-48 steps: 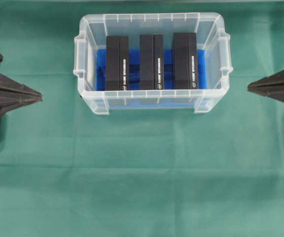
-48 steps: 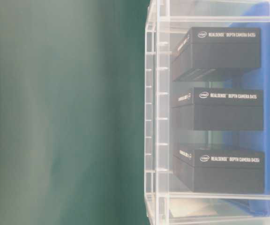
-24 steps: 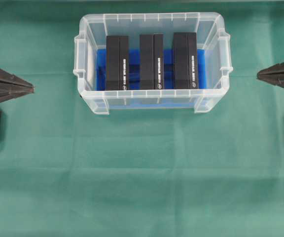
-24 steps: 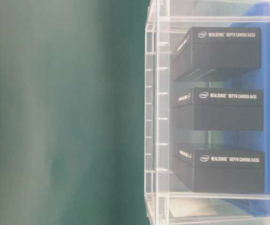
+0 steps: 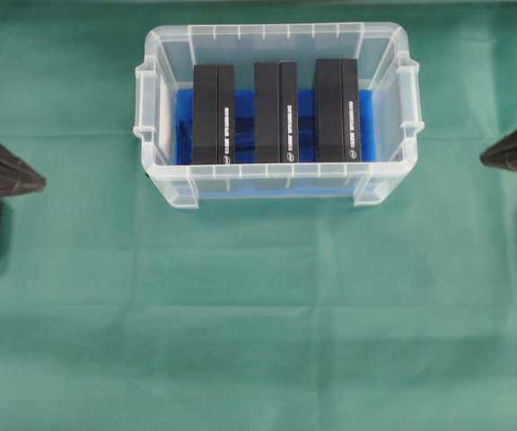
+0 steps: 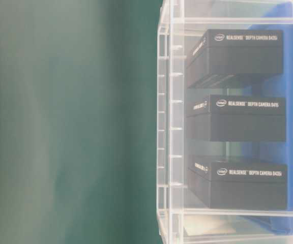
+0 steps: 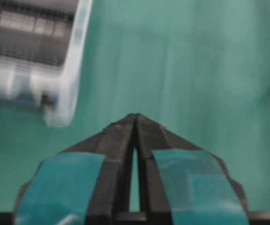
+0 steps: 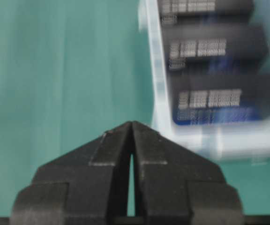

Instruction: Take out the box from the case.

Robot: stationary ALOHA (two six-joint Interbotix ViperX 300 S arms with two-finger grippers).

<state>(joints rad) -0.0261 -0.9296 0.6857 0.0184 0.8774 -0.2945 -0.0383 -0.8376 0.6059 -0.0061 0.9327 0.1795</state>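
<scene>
Nothing is extracted yet: three boxes [image 5: 276,112] stand inside the case [image 5: 164,175] near the cloth's far edge. My left pincer [image 7: 134,117] and right pincer [image 8: 131,124] are closed, empty, well apart from it.

Black boxes [image 5: 276,112], clear case [image 5: 276,189], green cloth [image 5: 258,314]

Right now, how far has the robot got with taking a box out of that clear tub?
Nothing looks done yet: all three black boxes, left, middle and right, stand side by side inside the case. Nothing is in hand either: the left end effector and the right end effector are shut, empty, and out at the table's edges. Reaching in, gripping a box and lifting it out are all left.
</scene>
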